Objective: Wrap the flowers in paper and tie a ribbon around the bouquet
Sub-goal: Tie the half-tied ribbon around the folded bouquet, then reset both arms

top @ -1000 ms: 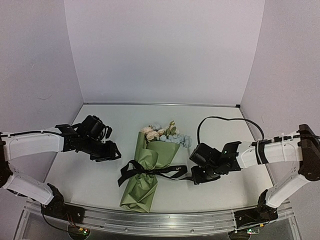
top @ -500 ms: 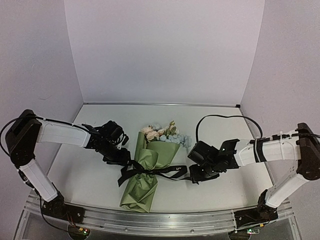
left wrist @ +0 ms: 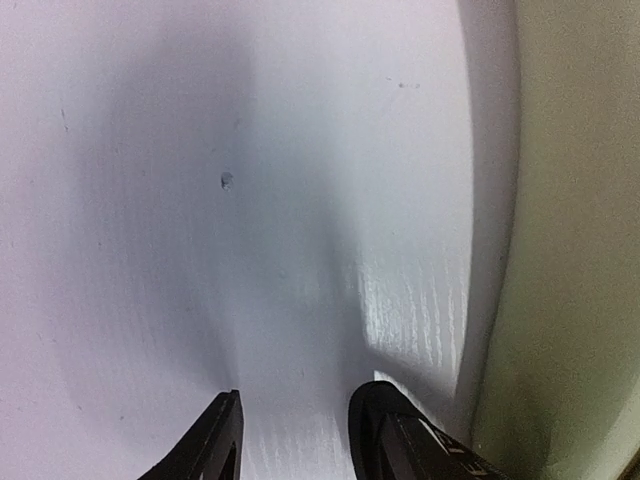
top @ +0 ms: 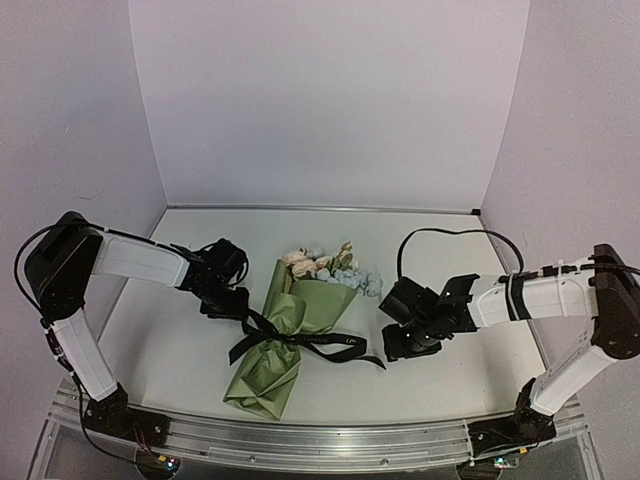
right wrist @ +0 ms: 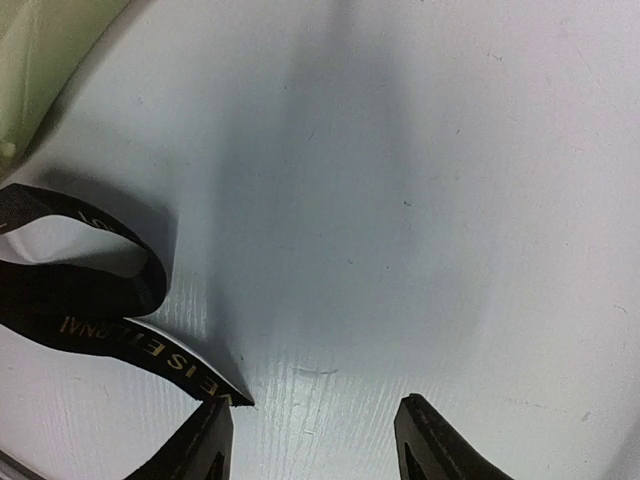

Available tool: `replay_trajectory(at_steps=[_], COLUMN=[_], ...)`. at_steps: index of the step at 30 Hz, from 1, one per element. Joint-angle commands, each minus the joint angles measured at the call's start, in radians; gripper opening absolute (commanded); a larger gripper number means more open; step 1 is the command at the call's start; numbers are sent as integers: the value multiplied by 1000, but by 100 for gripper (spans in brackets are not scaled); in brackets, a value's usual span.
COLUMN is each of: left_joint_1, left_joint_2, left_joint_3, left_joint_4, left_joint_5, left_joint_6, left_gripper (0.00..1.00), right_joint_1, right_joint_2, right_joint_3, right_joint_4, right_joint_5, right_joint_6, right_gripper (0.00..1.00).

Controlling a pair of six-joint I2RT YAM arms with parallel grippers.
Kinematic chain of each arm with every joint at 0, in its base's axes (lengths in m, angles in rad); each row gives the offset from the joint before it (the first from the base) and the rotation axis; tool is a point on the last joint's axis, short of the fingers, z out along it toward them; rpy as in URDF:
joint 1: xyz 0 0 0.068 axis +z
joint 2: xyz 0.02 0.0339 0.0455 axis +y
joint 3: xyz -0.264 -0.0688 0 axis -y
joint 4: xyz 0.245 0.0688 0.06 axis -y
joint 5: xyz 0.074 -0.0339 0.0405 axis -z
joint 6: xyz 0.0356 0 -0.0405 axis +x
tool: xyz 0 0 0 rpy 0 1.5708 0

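Bouquet (top: 268, 378) lies mid-table, blooms toward 1 o'clock, already wrapped in olive paper (top: 312, 305), and the ribbon (top: 330, 343) looks tied round its waist, so little seems left. Left gripper (top: 236, 303) at its 9 o'clock and right gripper (top: 396, 345) at 3 o'clock both stand parted, holding nothing

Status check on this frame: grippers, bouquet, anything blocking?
Left gripper open, empty. Right gripper open, empty. Bouquet flat on table, ribbon around its middle. Nothing blocking.
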Motion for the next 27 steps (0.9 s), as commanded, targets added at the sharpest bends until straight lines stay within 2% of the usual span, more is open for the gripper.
replay_trajectory(at_steps=[1, 4, 8, 9, 11, 12, 14, 15, 19, 27], left_joint_1=[21, 28, 29, 29, 30, 30, 35, 42, 91, 118], left_joint_2=[-5, -50, -155, -184, -239, -257, -299, -318, -378, -437], left_joint_3=[54, 36, 18, 15, 21, 24, 35, 43, 65, 147], left_joint_4=[27, 66, 85, 83, 69, 64, 57, 56, 67, 72], left_joint_5=[-36, 34, 107, 111, 109, 105, 108, 112, 127, 2], left_joint_6=[-19, -6, -10, -13, -16, -16, -20, -22, -52, -64], left_gripper=[46, 53, 67, 73, 83, 86, 91, 98, 100, 100], right_joint_1=[-3, -3, -8, -11, -24, -34, -48, -56, -83, -107], right_joint_2=[11, 4, -23, -34, -54, -66, -87, -102, -165, -279], right_joint_3=[31, 27, 22, 22, 22, 21, 21, 22, 34, 103], right_joint_4=[-23, -26, -28, -28, -29, -29, -29, -29, -30, -59], right_joint_5=[-1, 6, 10, 17, 23, 26, 38, 53, 128, 250], right_joint_6=[-5, -2, 4, 5, 12, 16, 23, 26, 27, -19], right_gripper=[58, 61, 67, 70, 92, 98, 98, 98, 98, 98])
